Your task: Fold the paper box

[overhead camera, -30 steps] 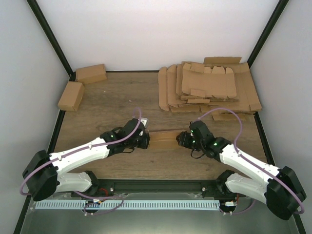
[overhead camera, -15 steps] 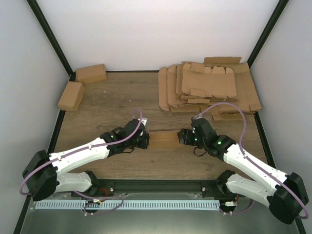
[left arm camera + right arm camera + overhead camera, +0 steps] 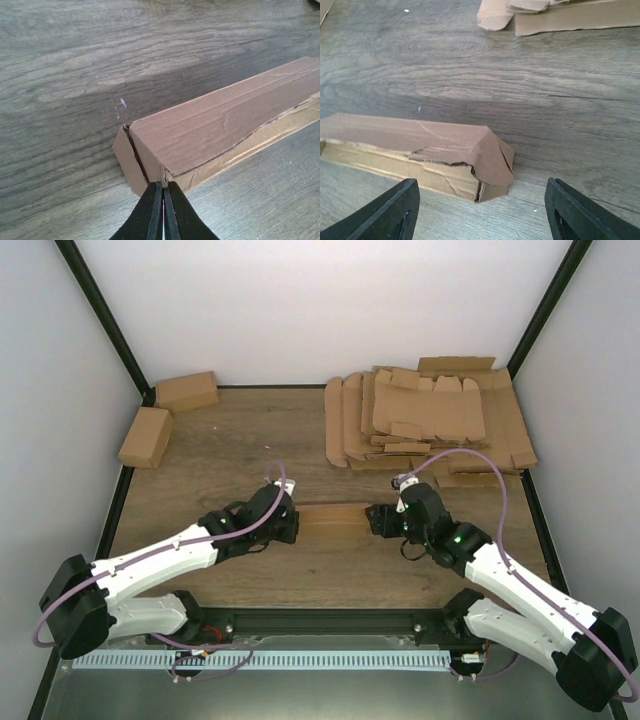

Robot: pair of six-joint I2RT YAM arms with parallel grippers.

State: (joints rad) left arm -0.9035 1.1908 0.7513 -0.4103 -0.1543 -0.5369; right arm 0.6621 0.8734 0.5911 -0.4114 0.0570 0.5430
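The paper box (image 3: 335, 523) lies on the table between the two arms as a long brown tube, its side seam torn and gaping. In the left wrist view its left end (image 3: 135, 160) has a flap folded over. My left gripper (image 3: 293, 525) is shut, its fingertips (image 3: 156, 192) pressed together against the lower corner of that end. My right gripper (image 3: 375, 520) stands open just short of the right end (image 3: 495, 155), where a flap is folded down loosely. Its two fingers (image 3: 390, 210) are spread wider than the box, with nothing between them.
A loose stack of flat cardboard blanks (image 3: 430, 420) covers the back right; its near edges show in the right wrist view (image 3: 570, 17). Two folded boxes (image 3: 187, 392) (image 3: 145, 436) lie at the back left corner. Black frame posts and white walls close in the table.
Both grippers and the box between them have crept a little away from the arm bases. The right arm has stretched further forward. The left gripper stayed shut at the box's end.
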